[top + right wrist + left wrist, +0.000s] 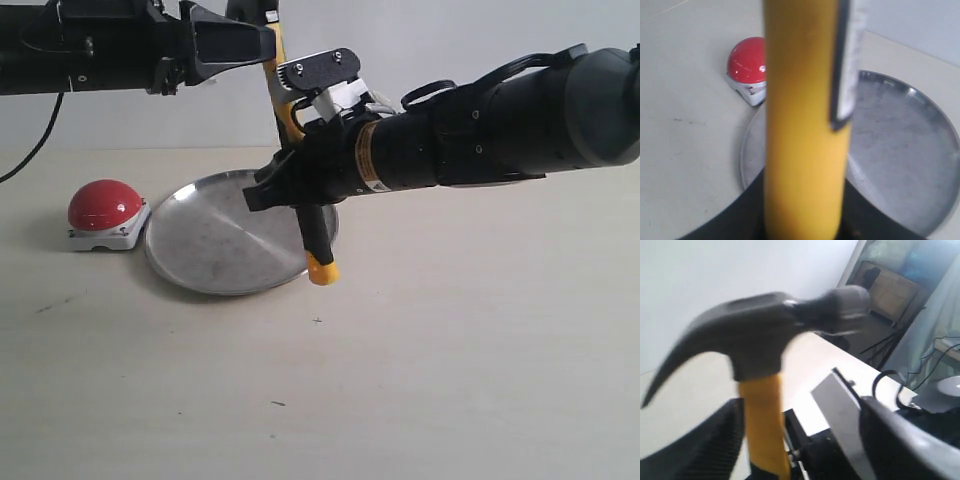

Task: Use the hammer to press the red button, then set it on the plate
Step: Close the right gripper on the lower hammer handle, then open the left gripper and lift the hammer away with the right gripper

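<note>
Holding confirmed: R gripper (292, 188) clamped on hammer (320, 262) mid-handle. Tool is upright, head up, yellow end low by rim of plate (200, 275); contact can't be told. L gripper (252, 42) has jaws spread either side of neck under head, apparently not pinching. Red button (104, 204) sits just beside plate. Assessment: rigid, top-heavy, rubber grip non-slip. Recommend hold nearer head for controlled press.
</note>
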